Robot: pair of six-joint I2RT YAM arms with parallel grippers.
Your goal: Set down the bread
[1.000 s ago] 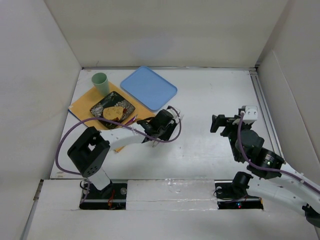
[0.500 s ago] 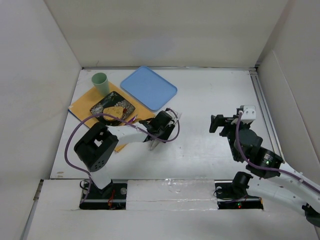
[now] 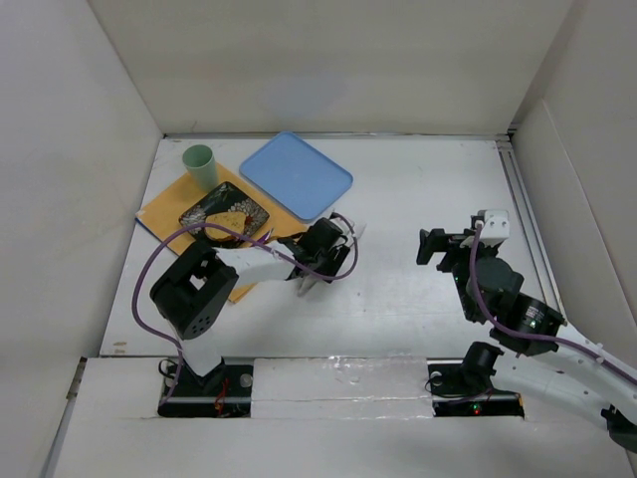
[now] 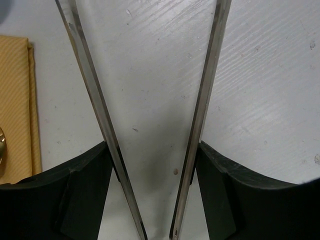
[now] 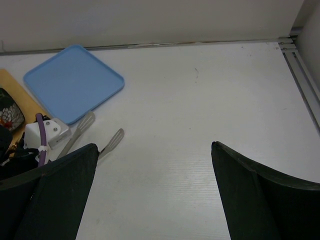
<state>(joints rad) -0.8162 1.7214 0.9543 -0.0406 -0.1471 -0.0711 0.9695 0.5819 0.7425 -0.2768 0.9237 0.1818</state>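
Note:
The bread is a small golden-brown slice lying on a dark patterned square plate at the left. My left gripper is to the right of the plate, over bare table, apart from the bread. It is opening around a pair of metal tongs. In the left wrist view the two tong arms spread apart between my black fingers, with nothing between them. The tong tips also show in the right wrist view. My right gripper is open and empty at the right.
The plate sits on an orange mat, which also shows in the left wrist view. A green cup stands at the mat's far corner. A blue tray lies behind my left gripper. White walls enclose the table.
My left arm has lowered to the table beside the plate, and the tongs now point toward the far edge. The bread stays on the plate. The right arm has not moved.

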